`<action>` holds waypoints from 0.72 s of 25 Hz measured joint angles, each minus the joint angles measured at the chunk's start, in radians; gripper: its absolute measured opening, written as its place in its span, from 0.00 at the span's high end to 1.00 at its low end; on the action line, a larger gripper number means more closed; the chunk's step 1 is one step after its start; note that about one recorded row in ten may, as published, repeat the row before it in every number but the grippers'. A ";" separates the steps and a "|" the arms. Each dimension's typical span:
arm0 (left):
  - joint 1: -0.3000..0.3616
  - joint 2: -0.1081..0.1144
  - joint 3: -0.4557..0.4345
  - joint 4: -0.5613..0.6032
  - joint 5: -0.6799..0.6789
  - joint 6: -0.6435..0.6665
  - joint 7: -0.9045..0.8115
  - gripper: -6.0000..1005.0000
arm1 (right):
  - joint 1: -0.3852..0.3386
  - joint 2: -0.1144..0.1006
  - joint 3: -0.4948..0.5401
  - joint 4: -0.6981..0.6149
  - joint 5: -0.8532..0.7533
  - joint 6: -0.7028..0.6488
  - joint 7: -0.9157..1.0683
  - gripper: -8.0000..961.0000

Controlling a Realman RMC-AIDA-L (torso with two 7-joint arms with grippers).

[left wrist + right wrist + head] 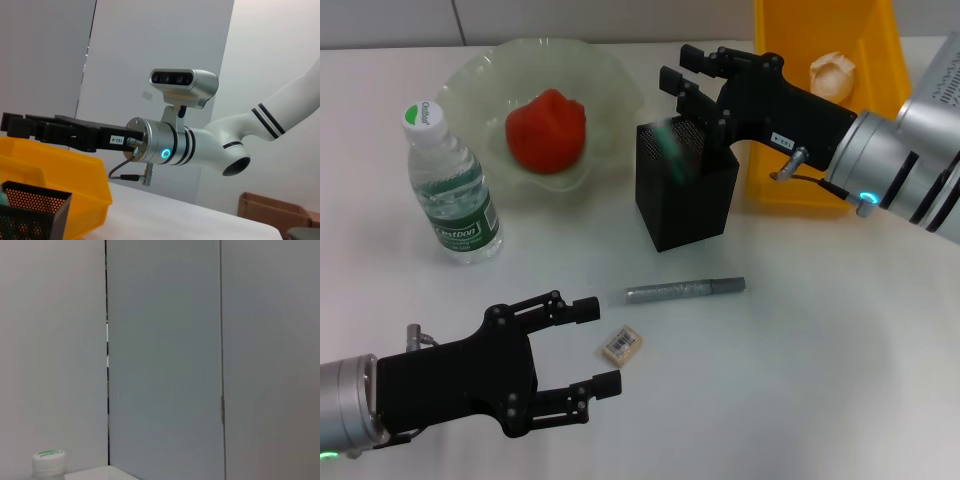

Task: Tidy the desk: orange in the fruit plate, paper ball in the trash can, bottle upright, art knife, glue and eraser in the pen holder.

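Near the front edge of the desk (820, 400), the left gripper (600, 345) hovers with its fingers spread wide and empty, the eraser (621, 344) lying just beyond the fingertips. Slightly farther back rests a grey stick (685, 291), probably the art knife. At the desk's centre stands the black mesh pen holder (685, 195), and the right gripper (685, 75) hangs above its back rim, fingers parted; a green object (672, 140), likely the glue, appears blurred at the holder's mouth, apparently free of the fingers. Toward the back edge, the orange (547, 130) already sits in the fruit plate (610, 80), the bottle (450, 185) stands upright toward the left edge, and the paper ball (832, 73) lies in the yellow trash can (875, 40) at the back right corner.

The eraser is small and flat, so closing slightly off-centre could nudge it away or pinch only a corner, letting it slip. Both arms converging on the holder could collide. A careless drop could also tip the light mesh holder.
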 joint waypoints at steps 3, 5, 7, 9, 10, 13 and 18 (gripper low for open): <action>0.000 0.000 0.000 0.000 0.000 0.000 0.000 0.22 | 0.000 0.000 0.002 -0.001 0.002 0.000 0.000 0.62; 0.000 0.000 0.000 -0.004 0.000 0.000 0.000 0.22 | -0.001 0.000 0.006 -0.002 0.003 0.000 0.000 0.55; 0.000 0.000 0.000 -0.004 0.000 0.000 0.000 0.22 | -0.004 0.000 0.012 -0.002 0.004 -0.004 0.000 0.49; -0.002 0.000 0.000 -0.009 0.000 0.000 0.000 0.22 | -0.006 0.000 0.013 -0.003 0.005 -0.008 0.000 0.42; -0.002 0.000 0.000 -0.009 0.000 0.000 0.000 0.22 | -0.008 0.000 0.016 -0.004 0.006 -0.015 0.003 0.39; -0.002 0.000 0.000 -0.009 0.000 0.000 0.000 0.22 | -0.010 0.000 0.021 -0.004 0.007 -0.026 0.010 0.33; -0.004 0.000 0.000 -0.011 0.000 0.000 0.000 0.22 | -0.046 -0.007 0.071 -0.027 0.008 -0.128 0.109 0.23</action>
